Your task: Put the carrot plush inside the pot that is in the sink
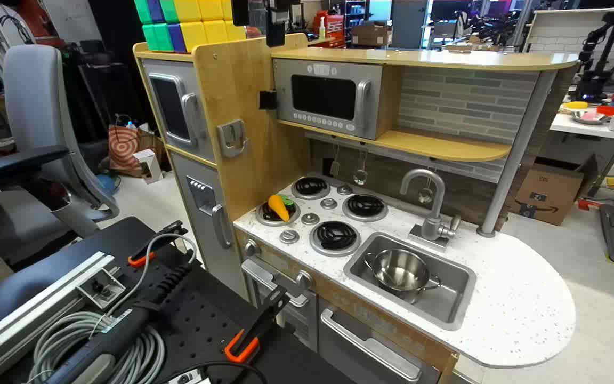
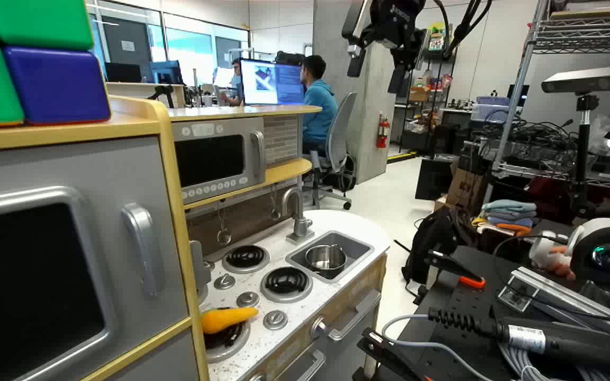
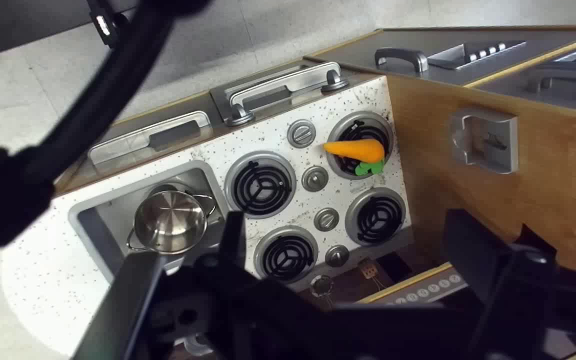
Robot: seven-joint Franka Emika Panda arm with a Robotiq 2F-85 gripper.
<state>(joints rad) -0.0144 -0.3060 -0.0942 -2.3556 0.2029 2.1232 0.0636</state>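
Observation:
The carrot plush [image 1: 279,207] lies on the front burner beside the tall wooden cabinet. It is orange with a green leafy end. It also shows in an exterior view [image 2: 225,318] and in the wrist view [image 3: 355,149]. The shiny steel pot [image 1: 402,270] with two handles stands in the grey sink [image 1: 464,298]. The pot also shows in the wrist view [image 3: 170,222] and in an exterior view [image 2: 326,257]. My gripper [image 2: 377,72] is high above the toy kitchen, apart from plush and pot. In the wrist view its fingers [image 3: 346,215] are spread wide with nothing between them.
A curved faucet [image 1: 428,202] rises behind the sink. A wooden shelf with a toy microwave [image 1: 328,98] overhangs the back of the counter. The tall cabinet [image 1: 253,117] walls the burner side. Coloured blocks [image 1: 190,26] sit on top of it. A black table [image 1: 190,309] stands in front.

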